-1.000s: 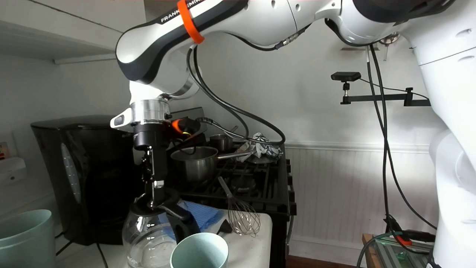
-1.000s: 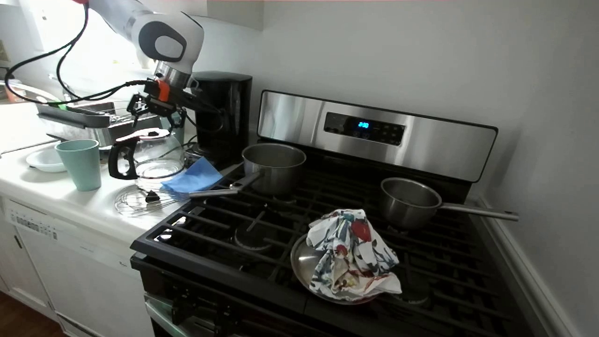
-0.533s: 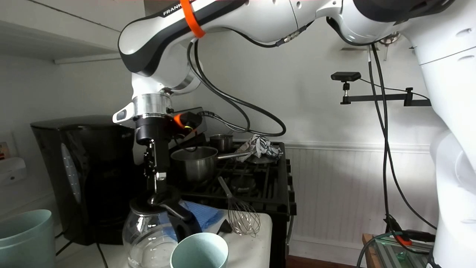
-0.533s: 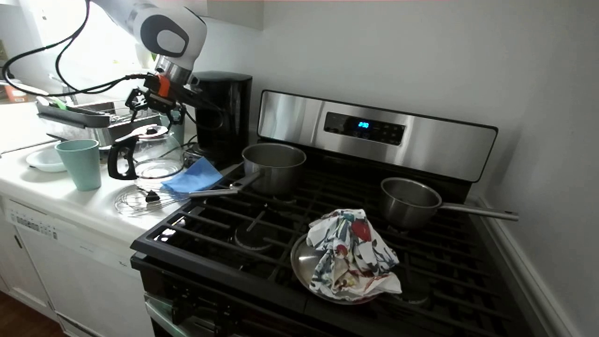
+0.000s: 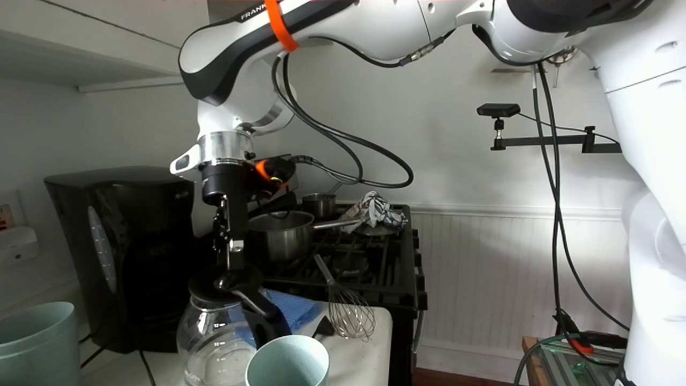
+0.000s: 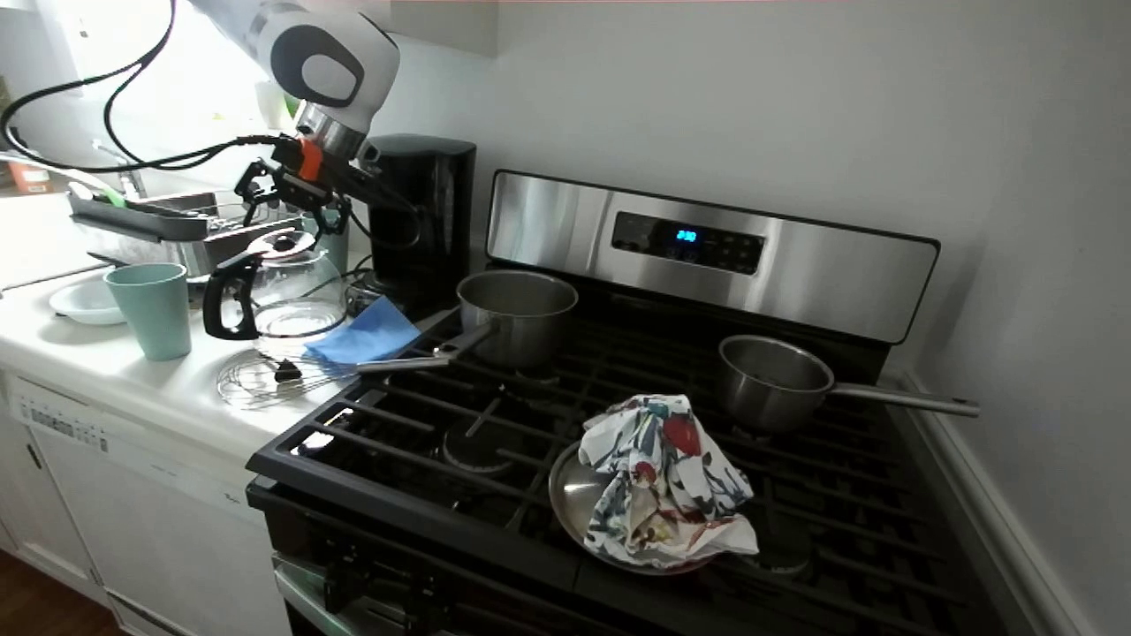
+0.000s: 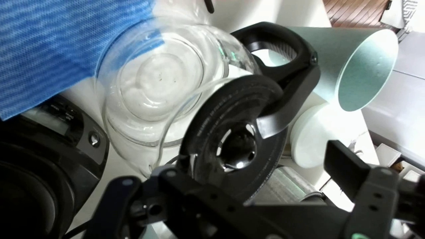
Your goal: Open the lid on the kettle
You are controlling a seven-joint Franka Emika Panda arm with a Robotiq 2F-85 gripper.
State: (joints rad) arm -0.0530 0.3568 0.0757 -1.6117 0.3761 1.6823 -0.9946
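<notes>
The kettle, a clear glass pot (image 5: 214, 343) with a black handle (image 6: 228, 300), stands on the counter and shows in all views. Its dark lid (image 6: 284, 245) is tilted up on the handle-side hinge. In the wrist view the lid (image 7: 269, 159) stands at a slant, and the pot's glass rim shows beside it. My gripper (image 6: 284, 231) is open over the pot, its fingers spread wide. In the wrist view one finger reaches the lid's raised edge and its tip is hidden there; the opposite fingertip (image 7: 347, 167) is apart from the lid.
A teal cup (image 5: 289, 359) stands close by the handle. A black coffee machine (image 6: 422, 212) is behind the pot. A blue cloth (image 6: 367, 331) and a whisk (image 6: 265, 380) lie beside it. A saucepan (image 6: 517, 318) sits on the stove. A dish rack (image 6: 141, 216) stands behind.
My gripper has risen a little and shifted slightly. The lid has tilted up further from nearly flat. The pot has stayed in place.
</notes>
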